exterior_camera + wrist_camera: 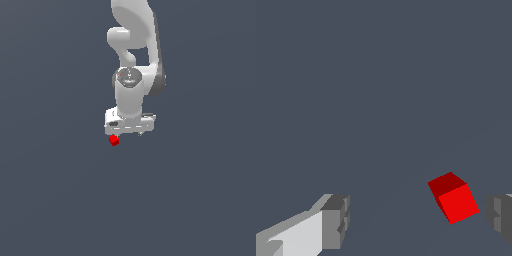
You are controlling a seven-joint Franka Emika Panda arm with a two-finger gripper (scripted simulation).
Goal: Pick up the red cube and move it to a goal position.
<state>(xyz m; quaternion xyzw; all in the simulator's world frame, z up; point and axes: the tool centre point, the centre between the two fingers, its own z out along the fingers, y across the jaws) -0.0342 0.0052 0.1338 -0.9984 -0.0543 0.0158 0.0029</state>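
Observation:
The red cube [114, 141] is small and bright red with darker sides. In the exterior view it lies just below the left end of the white gripper body, on the plain dark grey ground. My gripper [129, 134] points down and its fingers are mostly hidden behind its body there. In the wrist view the gripper [418, 220] is open, with one grey fingertip [336, 220] on one side and the other fingertip [500, 216] at the frame's edge. The red cube [455, 199] sits between them, close to the second fingertip, not touching either.
The white arm [134, 45] rises from the gripper to the exterior view's top edge. The ground around is a flat dark grey surface with nothing else on it in view.

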